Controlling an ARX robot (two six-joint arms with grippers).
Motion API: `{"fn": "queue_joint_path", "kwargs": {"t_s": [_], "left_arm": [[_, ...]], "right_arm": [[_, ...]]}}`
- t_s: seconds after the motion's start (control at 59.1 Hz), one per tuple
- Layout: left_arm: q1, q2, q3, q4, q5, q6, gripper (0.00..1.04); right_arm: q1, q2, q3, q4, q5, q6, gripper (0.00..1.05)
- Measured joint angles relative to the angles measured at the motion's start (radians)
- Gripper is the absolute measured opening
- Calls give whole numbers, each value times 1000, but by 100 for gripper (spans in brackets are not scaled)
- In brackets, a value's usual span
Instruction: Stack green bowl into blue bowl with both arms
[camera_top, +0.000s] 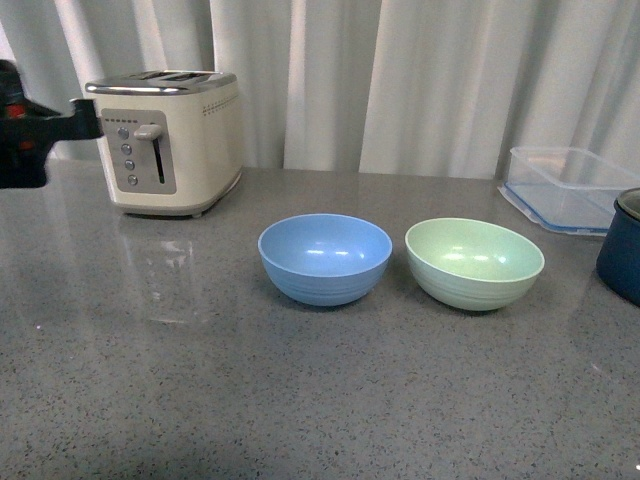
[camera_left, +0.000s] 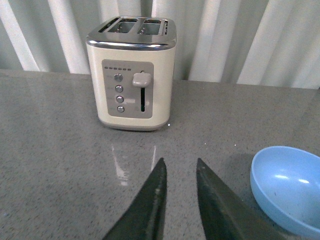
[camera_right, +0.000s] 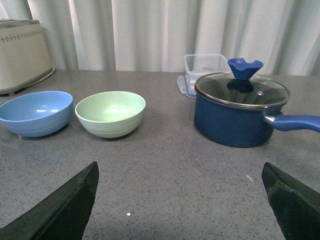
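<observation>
The blue bowl (camera_top: 325, 257) stands upright and empty at the middle of the grey counter, with the green bowl (camera_top: 474, 262) close beside it on the right, a small gap between them. Both also show in the right wrist view: blue bowl (camera_right: 36, 112), green bowl (camera_right: 110, 113). My left gripper (camera_left: 180, 165) is partly open with nothing in it, held over bare counter between the toaster and the blue bowl (camera_left: 290, 187). My right gripper (camera_right: 180, 172) is wide open and empty, above the counter in front of the bowls. Part of the left arm (camera_top: 30, 125) shows at the far left.
A cream toaster (camera_top: 170, 140) stands at the back left. A clear rectangular container (camera_top: 565, 185) sits at the back right, and a dark navy pot (camera_right: 240, 107) with a glass lid and a blue handle stands right of the green bowl. White curtains hang behind the counter.
</observation>
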Motion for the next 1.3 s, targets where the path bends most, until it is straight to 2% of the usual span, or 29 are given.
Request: {"fn": "queue_joint_path", "kwargs": {"t_s": [0.101,0.507,0.558,0.66,0.964,1.066,1.302], "left_arm": [[19,-72,-99,33,28,2,4],[90,-334,-387,49,101,9,4],[124,-365,-409,38,150,10,4],[158,-428,-447,13,159,9,4],[161,-624,-529,-102,164,9,4],[161,-643,-568,-72,163,9,4],[161,-805,-570,-220,164,10,4]], "right_arm": [[0,0,0,0,0,0,95],[0,0,0,0,0,0,95],[0,0,0,0,0,0,95],[0,0,0,0,0,0,95],[0,0,0,0,0,0,95],[0,0,0,0,0,0,95],[0,0,0,0,0,0,95]]}}
